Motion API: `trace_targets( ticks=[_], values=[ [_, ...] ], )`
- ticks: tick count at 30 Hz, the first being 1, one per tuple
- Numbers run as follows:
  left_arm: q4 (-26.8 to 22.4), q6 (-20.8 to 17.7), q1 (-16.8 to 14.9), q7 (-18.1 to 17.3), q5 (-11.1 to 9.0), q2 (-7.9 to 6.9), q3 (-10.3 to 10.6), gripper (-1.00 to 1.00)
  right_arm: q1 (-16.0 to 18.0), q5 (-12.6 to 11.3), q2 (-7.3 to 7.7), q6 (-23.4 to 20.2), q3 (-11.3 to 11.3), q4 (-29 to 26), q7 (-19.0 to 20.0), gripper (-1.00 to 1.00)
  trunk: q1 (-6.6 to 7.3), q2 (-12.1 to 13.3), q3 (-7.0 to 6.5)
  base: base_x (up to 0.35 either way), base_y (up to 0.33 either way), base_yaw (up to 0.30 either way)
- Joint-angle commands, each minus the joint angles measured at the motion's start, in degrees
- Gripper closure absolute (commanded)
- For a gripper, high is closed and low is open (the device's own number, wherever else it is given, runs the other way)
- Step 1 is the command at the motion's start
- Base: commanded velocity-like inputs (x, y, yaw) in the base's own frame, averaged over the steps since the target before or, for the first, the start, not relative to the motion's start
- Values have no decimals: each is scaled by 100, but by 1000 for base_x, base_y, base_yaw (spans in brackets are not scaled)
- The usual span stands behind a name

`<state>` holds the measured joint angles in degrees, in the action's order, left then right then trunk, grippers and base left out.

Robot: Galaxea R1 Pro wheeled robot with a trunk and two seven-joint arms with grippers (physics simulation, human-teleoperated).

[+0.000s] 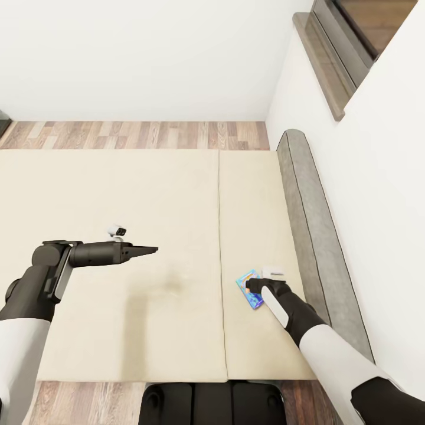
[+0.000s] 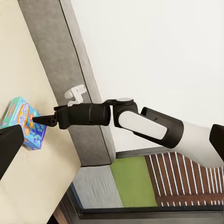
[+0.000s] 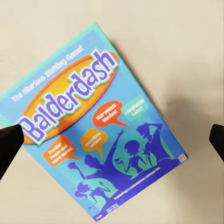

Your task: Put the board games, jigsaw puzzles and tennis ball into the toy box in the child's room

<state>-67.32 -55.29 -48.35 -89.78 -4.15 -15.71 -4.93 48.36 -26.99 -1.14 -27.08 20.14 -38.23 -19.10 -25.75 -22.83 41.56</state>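
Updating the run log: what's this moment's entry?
right gripper: open over blue game | game: flat on bed | left gripper: idle

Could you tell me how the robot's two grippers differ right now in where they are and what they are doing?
The right gripper hangs over the blue board game near the headboard, fingers spread wide at either side of it; the left gripper hovers above bare mattress with nothing under it. The right points down at the box; the left points sideways. Both hold nothing.

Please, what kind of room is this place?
Probably a bedroom: a wide beige bed with a low grey headboard against a white wall, wood plank floor, and a Balderdash board game on the mattress.
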Motion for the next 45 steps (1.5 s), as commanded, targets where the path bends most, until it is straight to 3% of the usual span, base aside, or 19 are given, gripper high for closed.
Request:
trace_targets(
  ticks=[1, 13, 45],
  values=[
    [-1, -61, -2, -22, 2, -2, 2, -100, 5, -58, 1, -9, 31, -8, -57, -100, -3, -9, 7, 0, 0, 0],
    [10, -59, 0, -22, 2, -19, -7, -100, 12, -44, -9, 12, 16, -17, -63, -100, -3, -9, 36, 0, 0, 0],
    [9, -56, -1, -22, -7, -20, -8, -100, 52, -39, -5, 13, 24, -63, -51, -100, -3, -9, 329, 0, 0, 0]
  ],
)
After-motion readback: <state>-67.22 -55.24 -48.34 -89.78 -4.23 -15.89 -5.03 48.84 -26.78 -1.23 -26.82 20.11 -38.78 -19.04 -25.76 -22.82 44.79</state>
